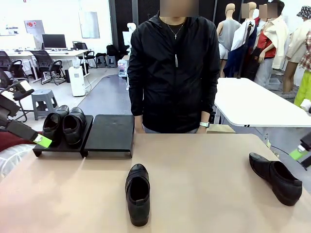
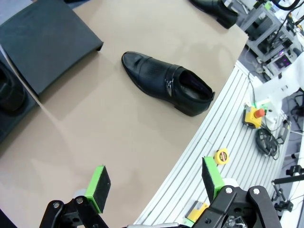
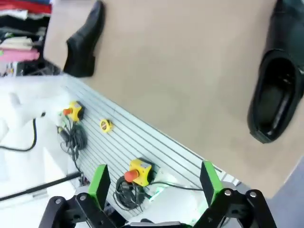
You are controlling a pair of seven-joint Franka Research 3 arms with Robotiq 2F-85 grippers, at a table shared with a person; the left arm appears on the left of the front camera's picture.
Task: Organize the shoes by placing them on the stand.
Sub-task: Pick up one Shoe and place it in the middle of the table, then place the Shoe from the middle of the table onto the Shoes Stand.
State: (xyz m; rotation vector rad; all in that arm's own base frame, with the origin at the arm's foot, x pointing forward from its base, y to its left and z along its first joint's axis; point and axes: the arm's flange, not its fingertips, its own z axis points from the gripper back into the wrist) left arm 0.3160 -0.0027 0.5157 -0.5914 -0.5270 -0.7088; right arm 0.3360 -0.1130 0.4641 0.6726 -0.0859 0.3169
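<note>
Behind the tan worktop (image 1: pixel 204 184) a person (image 1: pixel 172 68) in a black jacket stands at the far side, with office desks and chairs farther back. At the far left of the worktop sits the stand (image 1: pixel 111 131), two flat black panels side by side. The left panel carries two shoes (image 1: pixel 64 125) close together, and the right panel is bare.

A third shoe (image 1: pixel 138 194) lies on the worktop near the middle, close to the robot's edge. In the left wrist view its toe points toward the stand and its heel toward that edge. A fourth shoe (image 1: pixel 274 177) lies at an angle near the right edge of the worktop, well apart from the others.

The left claw (image 1: pixel 41 141) hangs at the left, in front of the stand's left end. In its own wrist view its green pads (image 2: pixel 99 187) stand wide apart with nothing between them. The right claw (image 1: pixel 297 154) sits at the right edge of the front view, near the fourth shoe. Its pads (image 3: pixel 99 184) are also spread wide and hold nothing.
</note>
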